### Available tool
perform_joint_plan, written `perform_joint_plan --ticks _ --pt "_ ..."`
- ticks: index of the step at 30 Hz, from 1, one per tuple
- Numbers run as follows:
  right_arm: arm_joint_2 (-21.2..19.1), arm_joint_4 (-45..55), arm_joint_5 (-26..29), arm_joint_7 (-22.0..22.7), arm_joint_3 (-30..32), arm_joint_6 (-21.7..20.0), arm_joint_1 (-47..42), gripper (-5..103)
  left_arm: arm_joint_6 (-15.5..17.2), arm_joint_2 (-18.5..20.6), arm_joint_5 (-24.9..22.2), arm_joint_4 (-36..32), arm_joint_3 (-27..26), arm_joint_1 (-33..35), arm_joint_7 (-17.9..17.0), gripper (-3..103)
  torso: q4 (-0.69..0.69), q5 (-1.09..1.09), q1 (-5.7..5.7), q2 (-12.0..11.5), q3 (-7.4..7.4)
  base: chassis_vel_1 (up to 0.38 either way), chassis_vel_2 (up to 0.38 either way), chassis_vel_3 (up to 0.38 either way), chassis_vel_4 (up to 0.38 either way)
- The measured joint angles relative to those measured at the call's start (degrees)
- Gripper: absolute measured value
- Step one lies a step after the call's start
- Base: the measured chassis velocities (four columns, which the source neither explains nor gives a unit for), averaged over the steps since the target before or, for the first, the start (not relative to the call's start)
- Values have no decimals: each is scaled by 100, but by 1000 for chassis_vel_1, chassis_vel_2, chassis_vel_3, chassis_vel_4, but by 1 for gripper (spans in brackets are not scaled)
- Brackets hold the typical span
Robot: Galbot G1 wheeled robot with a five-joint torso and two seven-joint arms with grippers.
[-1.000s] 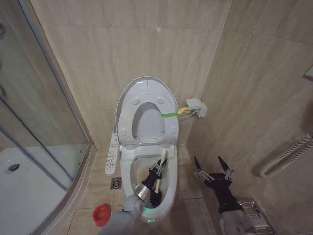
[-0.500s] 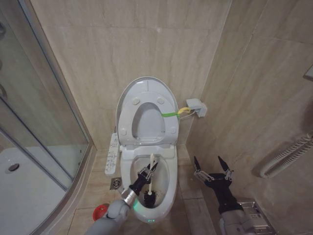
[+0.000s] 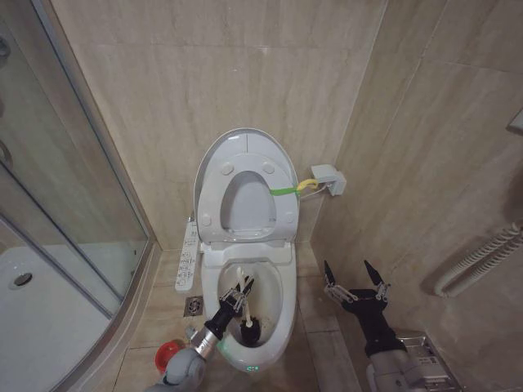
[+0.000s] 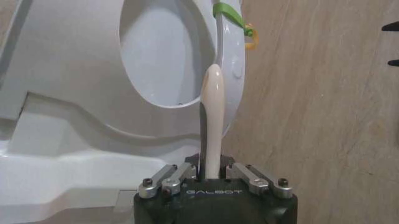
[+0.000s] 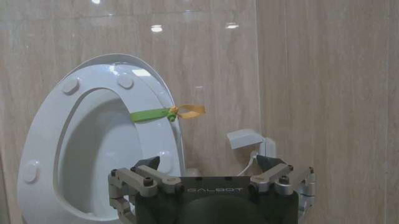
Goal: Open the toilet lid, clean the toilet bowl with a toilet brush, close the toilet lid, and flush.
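Left pincer (image 3: 239, 292) clenched on toilet brush (image 3: 248, 320) inside toilet bowl (image 3: 282, 327) (toilet lid (image 3: 214, 159) upright); right pincer (image 3: 355, 276) released, near wall.

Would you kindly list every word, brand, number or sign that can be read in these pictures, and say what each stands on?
"GALBOT": on the dark body of the left pincer, which is shut on the toilet brush.
"GALBOT": on the dark body of the right pincer, open beside the toilet.
Markings on the white control panel at the left side of the toilet bowl: too small to read.
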Motion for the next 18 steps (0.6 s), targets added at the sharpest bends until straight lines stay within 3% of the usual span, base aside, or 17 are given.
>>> perform_joint_plan --ticks 18 --pt "0 0 0 0 0 0 0 100 -14 262 77 -606 -544 947 -19 20 1 0 0 0 1 0 0 0 0"
